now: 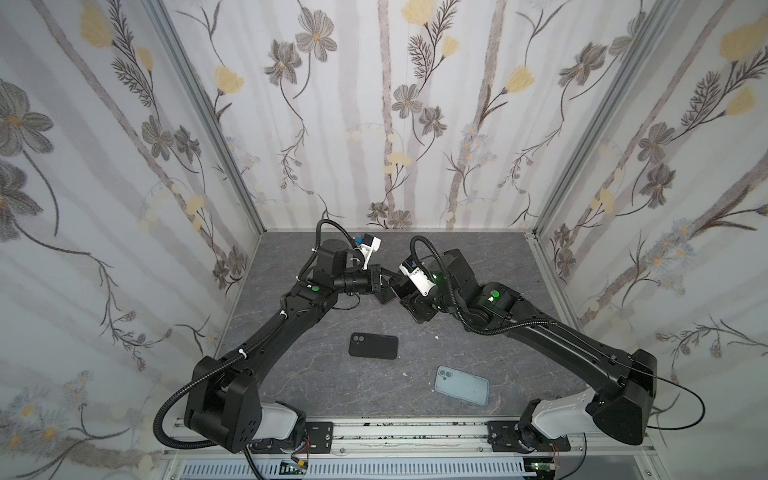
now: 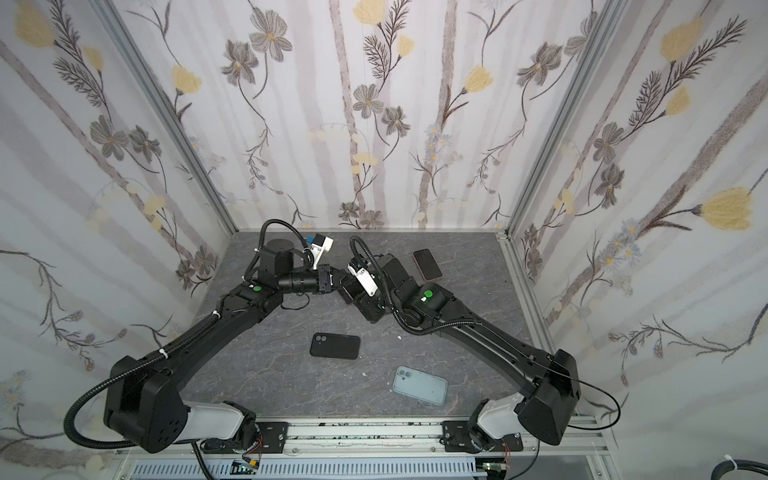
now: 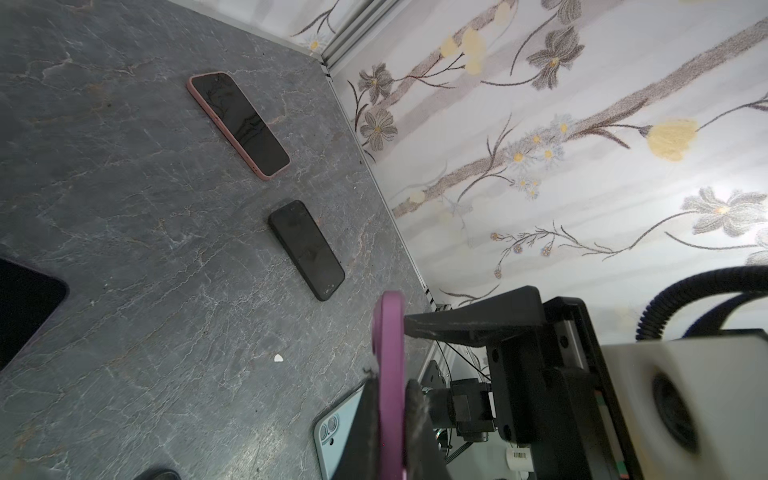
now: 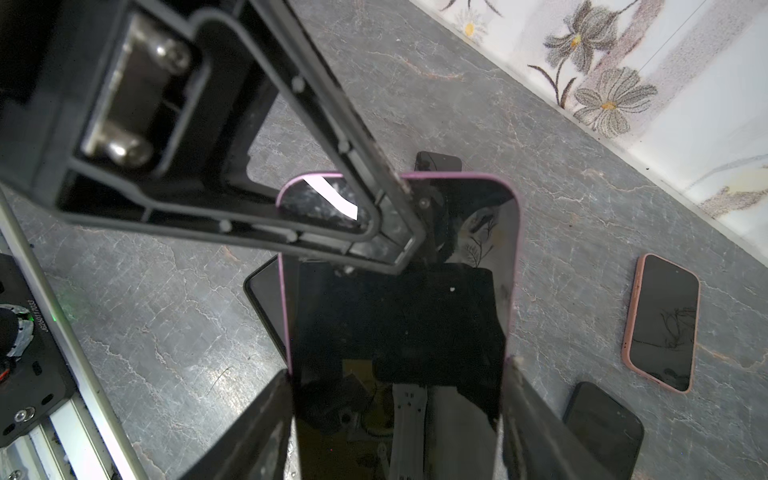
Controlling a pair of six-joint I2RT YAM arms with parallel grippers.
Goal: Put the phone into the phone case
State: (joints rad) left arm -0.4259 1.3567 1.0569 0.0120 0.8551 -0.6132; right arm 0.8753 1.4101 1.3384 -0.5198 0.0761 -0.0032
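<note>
The phone (image 4: pixel 478 232) has a black screen, and a purple phone case (image 3: pixel 388 332) rims its edge. It hangs in the air at the back middle of the table. My right gripper (image 4: pixel 399 374) is shut across its width, one finger on each long side. My left gripper (image 3: pixel 390 386) is shut on the far end, pinching front and back through the purple rim. In both top views the two grippers meet there, left gripper (image 1: pixel 386 275) against right gripper (image 1: pixel 405 293), and they largely hide the phone.
A black case (image 1: pixel 373 345) and a light blue case (image 1: pixel 461 385) lie on the grey table nearer the front. A pink-rimmed phone (image 2: pixel 427 264) and a black phone (image 3: pixel 306 249) lie at the back right. Another dark flat thing (image 4: pixel 266 299) lies under the held phone.
</note>
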